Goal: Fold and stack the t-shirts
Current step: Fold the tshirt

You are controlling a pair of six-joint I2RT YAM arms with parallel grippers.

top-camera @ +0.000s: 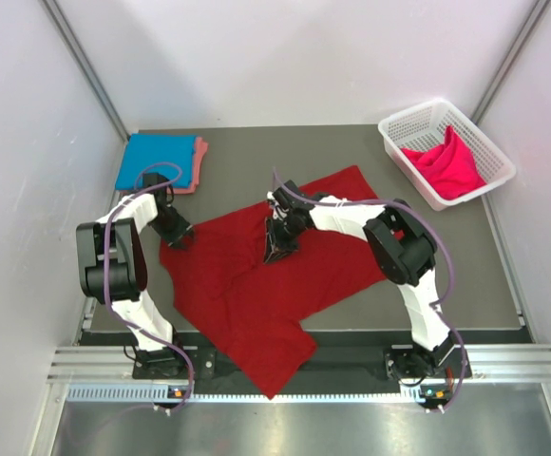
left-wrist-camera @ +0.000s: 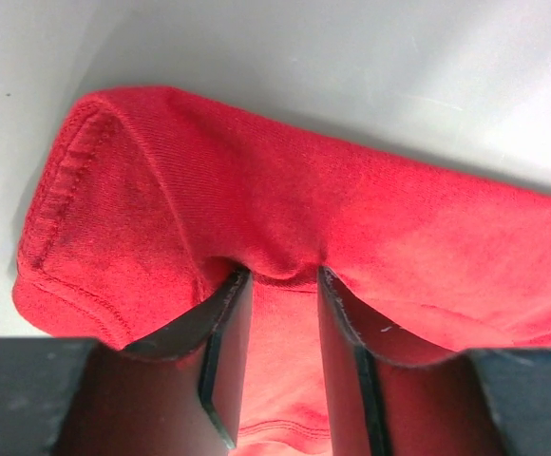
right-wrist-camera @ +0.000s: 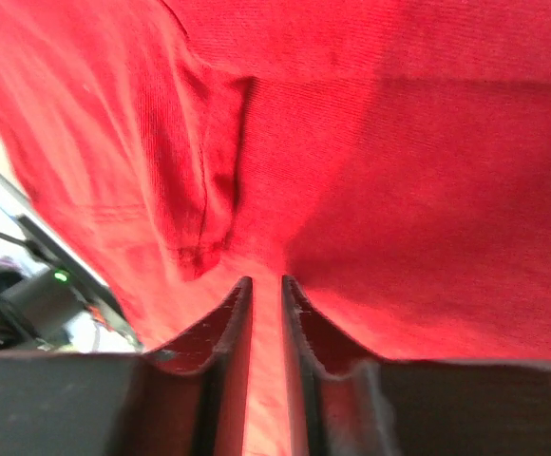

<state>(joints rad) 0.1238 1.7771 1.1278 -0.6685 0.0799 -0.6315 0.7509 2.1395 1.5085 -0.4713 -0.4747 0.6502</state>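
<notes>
The dark red t-shirt lies spread across the middle of the table, with its lower part hanging over the front edge. My left gripper is at the shirt's left sleeve, and its jaws are opening at a fold of the sleeve cloth. My right gripper is at the shirt's middle, with its jaws slightly open over the red cloth. A folded bright blue t-shirt lies on the salmon pink t-shirt at the back left. The hot pink t-shirt sits crumpled in the basket.
A white plastic lattice basket stands at the back right corner. The grey table top shows bare behind the red shirt and to its right. Pale walls enclose the table on three sides.
</notes>
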